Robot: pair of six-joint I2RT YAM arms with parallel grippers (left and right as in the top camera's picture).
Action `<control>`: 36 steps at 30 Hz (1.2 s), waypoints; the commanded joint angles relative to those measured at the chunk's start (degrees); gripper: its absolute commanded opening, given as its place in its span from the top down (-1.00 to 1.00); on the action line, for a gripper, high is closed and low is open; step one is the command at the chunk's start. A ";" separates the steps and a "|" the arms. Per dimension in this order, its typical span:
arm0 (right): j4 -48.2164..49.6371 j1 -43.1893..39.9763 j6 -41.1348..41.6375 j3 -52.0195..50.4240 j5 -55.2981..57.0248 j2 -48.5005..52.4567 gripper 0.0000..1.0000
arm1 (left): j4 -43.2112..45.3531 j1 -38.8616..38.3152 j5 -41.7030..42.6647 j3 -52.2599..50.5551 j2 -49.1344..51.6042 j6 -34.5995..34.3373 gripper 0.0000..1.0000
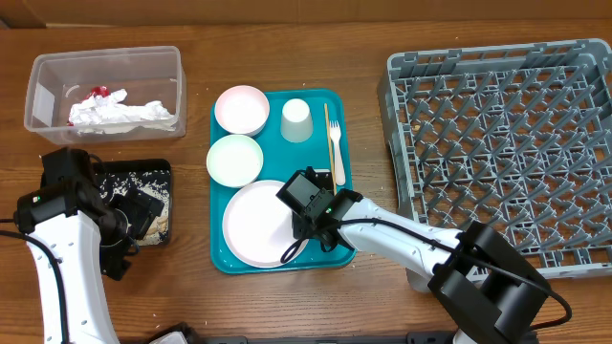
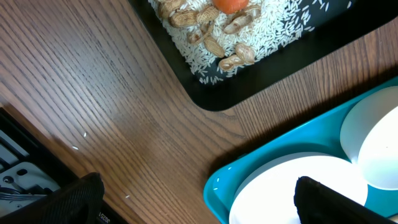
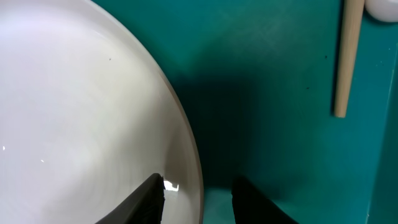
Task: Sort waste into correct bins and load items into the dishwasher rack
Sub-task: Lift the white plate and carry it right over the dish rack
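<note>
The large white plate point(image 1: 253, 222) lies on the teal tray point(image 1: 225, 260). My right gripper point(image 1: 304, 229) is down at the plate's right rim. In the right wrist view its jaws point(image 3: 199, 194) straddle that rim of the plate point(image 3: 81, 112), one finger over the plate and the other over the tray point(image 3: 267, 81), narrowed but with gaps showing. Two small bowls point(image 1: 241, 109) point(image 1: 234, 159) and a cup point(image 1: 295, 119) stand at the tray's far end. My left gripper point(image 2: 199, 205) hangs wide open and empty above the black tray point(image 2: 261, 81), which holds rice point(image 2: 273, 31), peanut shells and a carrot point(image 2: 230, 5).
The clear tub point(image 1: 43, 81) at the far left holds crumpled napkins point(image 1: 120, 113) and a red wrapper point(image 1: 96, 93). The grey dishwasher rack point(image 1: 397, 143) fills the right side. A white fork point(image 1: 337, 143) and a stick point(image 1: 326, 129) lie on the teal tray's right side.
</note>
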 commanded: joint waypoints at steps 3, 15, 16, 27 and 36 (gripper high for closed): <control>0.42 0.07 1.64 -0.90 -0.33 0.66 0.33 | 0.09 0.02 0.00 -0.26 0.07 0.72 -1.00; -5.29 -0.17 1.66 2.14 0.11 -0.42 0.92 | 0.09 0.04 0.00 -0.26 0.07 0.72 -1.00; -8.59 -0.48 1.70 3.43 1.90 -1.22 0.92 | 0.09 0.04 0.00 -0.26 0.07 0.72 -1.00; -33.24 -14.45 -4.83 16.81 10.69 -21.18 0.92 | 0.09 0.04 0.00 -0.26 0.07 0.72 -1.00; -24.96 -38.75 -15.43 23.71 36.09 -31.23 0.92 | 0.09 0.04 0.00 -0.26 0.07 0.72 -1.00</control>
